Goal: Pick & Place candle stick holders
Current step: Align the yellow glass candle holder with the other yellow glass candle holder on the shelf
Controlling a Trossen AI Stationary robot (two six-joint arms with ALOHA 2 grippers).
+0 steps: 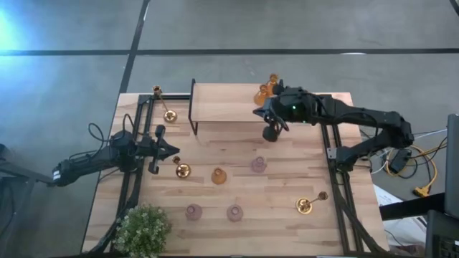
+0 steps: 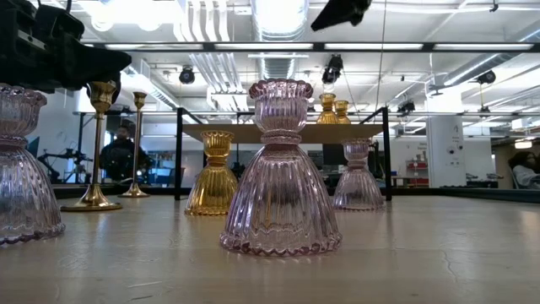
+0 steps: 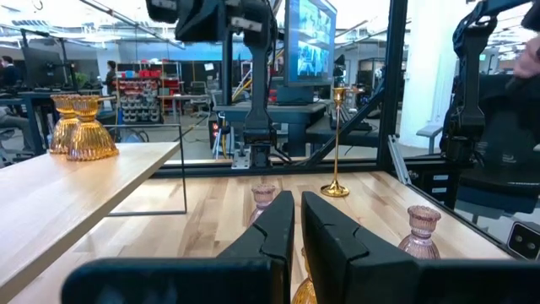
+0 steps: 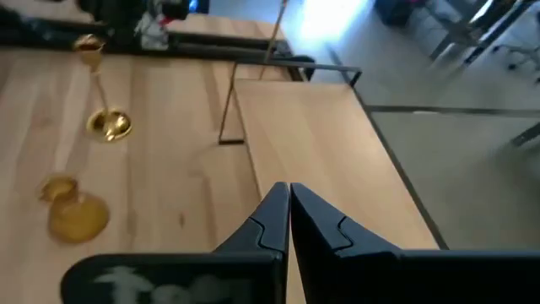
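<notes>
Two amber glass holders (image 1: 265,89) stand on the raised wooden shelf (image 1: 222,104), at its far right end. On the table stand one amber holder (image 1: 219,175), three pink ones (image 1: 258,165) (image 1: 193,211) (image 1: 234,213) and three gold ones (image 1: 163,102) (image 1: 181,170) (image 1: 310,203). My left gripper (image 1: 174,154) is shut and empty. It hovers just left of the middle gold holder, and the table's amber holder shows below its fingers in the left wrist view (image 3: 302,292). My right gripper (image 1: 262,115) is shut and empty above the shelf's right part (image 4: 337,160).
A green leafy plant (image 1: 143,229) stands at the near left corner. The shelf rests on a thin black frame (image 1: 192,107). Black rails run along the table's left side (image 1: 136,165) and right side (image 1: 333,165). Bare wood lies between the pink holders and the right gold one.
</notes>
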